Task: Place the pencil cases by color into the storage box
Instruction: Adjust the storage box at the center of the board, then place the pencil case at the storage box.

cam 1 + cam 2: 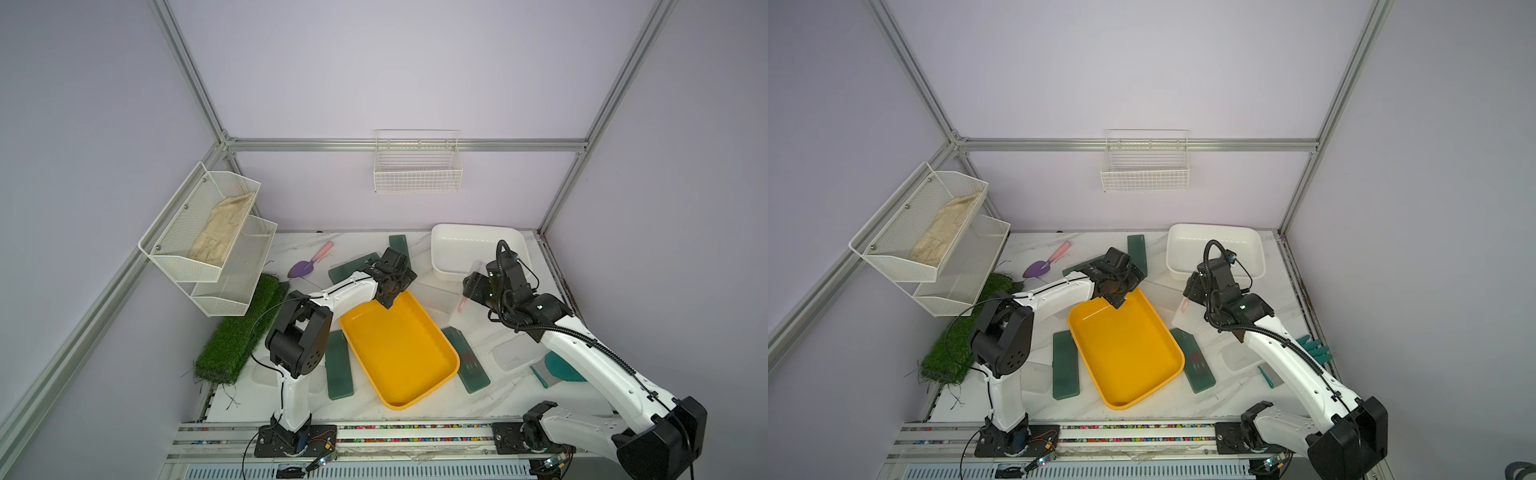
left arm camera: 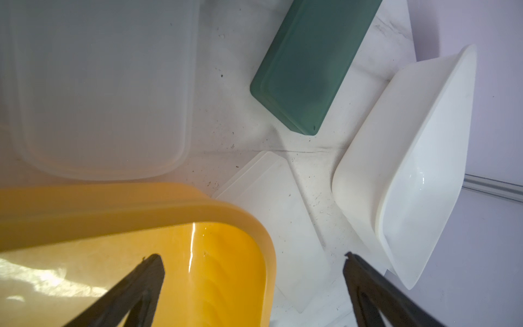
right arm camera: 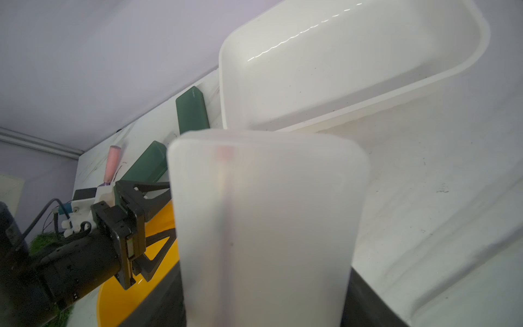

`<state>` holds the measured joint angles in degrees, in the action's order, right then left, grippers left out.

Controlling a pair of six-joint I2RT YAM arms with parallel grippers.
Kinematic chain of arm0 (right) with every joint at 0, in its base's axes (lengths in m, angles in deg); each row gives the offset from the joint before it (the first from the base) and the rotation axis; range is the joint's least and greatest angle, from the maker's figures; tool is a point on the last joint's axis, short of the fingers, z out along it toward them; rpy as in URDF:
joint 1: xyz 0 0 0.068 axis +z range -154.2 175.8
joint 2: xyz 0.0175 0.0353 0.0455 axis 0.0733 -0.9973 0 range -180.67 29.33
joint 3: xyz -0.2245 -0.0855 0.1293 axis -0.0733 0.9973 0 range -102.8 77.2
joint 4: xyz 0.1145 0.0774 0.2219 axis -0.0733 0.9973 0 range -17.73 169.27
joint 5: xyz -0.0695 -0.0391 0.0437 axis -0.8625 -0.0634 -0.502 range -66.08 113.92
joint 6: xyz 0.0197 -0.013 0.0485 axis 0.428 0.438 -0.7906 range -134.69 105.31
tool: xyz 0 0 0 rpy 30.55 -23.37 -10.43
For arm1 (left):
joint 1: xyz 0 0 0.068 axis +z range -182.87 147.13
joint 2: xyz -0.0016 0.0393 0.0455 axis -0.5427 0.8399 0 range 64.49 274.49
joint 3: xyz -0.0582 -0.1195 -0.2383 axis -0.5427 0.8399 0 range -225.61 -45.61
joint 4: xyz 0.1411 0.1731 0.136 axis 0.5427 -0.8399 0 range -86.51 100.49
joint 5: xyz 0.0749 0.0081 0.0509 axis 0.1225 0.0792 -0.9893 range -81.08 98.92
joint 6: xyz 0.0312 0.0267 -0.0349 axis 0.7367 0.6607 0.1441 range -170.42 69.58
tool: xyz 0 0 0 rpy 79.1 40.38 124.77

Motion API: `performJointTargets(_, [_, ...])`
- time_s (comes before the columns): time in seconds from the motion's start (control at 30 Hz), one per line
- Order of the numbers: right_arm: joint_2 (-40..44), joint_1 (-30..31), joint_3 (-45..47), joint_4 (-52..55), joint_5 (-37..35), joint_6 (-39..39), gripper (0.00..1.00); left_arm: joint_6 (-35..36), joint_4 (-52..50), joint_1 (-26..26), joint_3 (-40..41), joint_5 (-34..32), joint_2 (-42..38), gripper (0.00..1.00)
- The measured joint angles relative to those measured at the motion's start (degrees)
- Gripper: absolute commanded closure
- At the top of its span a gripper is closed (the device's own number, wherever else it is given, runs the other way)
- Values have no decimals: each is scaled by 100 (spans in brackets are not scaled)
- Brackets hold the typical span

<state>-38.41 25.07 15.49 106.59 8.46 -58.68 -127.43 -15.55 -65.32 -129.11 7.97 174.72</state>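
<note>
Enclosure: lavender walls and aluminium frame. A wire basket hangs on the back wall and a mesh shelf on the left wall.

Surface: white marbled tabletop, with dark specks showing in the left wrist view. A grass mat lies at its left edge. A yellow tray sits mid-table and a white tub at the back right.

Green pencil cases lie flat on the tabletop on both sides of the tray and behind it.

The left gripper hovers over the tray's far corner, jaws apart and holding nothing. The right gripper is clamped on a frosted pencil case, held tilted above the table just in front of the tub.
</note>
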Motion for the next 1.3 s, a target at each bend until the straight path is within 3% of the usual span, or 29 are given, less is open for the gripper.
performJointTargets(0.17, [-391,772,-262,-22,-269,-426,48,730,-225,278,0,-42,-619,0])
performJointTargets(0.43, [-1563,1873,-734,-205,-597,-1403,49,2297,-754,1451,85,-155,-1921,0])
performJointTargets(0.57, [-2201,2203,-876,-317,-658,-2011,48,2905,-1150,1799,184,-278,-2433,0])
performJointTargets(1.0, [-4011,2435,-1926,-402,-514,-3711,48,4218,-1471,1829,713,-662,-4299,0])
performJointTargets(1.3, [-5014,2452,-2712,-251,-286,-4367,48,4946,-1161,1829,1609,-494,-4861,0])
